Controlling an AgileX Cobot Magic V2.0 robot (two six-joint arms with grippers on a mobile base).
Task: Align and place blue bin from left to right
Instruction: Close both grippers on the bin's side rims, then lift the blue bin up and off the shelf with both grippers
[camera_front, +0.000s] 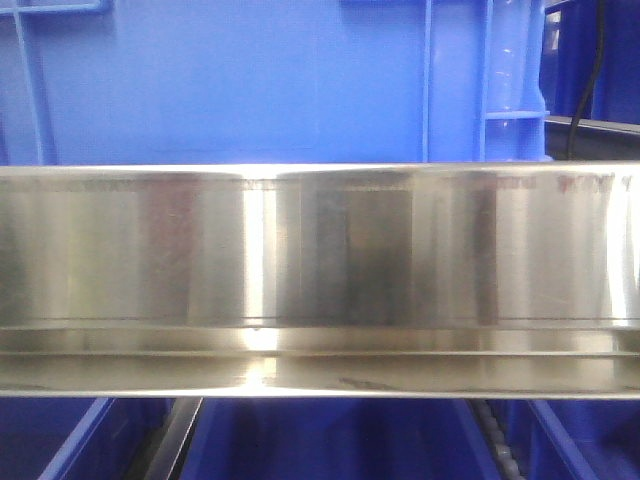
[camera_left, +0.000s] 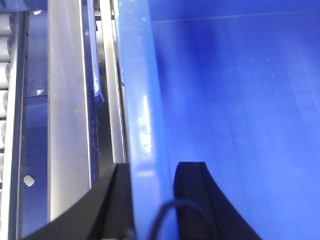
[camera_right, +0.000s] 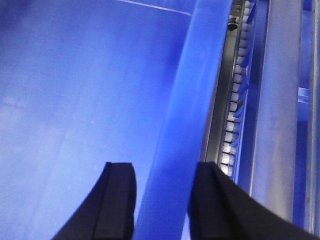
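Opposite walls of the blue bin (camera_front: 250, 80) were clamped by the left tool (camera_left: 152, 167) and the right tool (camera_right: 162, 167), presumably so it could be shifted level and aligned.

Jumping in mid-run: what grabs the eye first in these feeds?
A broad, shiny steel rail spans the front view, with the blue bin filling most of the space above it. In the wrist views, the left gripper and right gripper each have black jaws astride one of the bin's walls, with a roller track running alongside.
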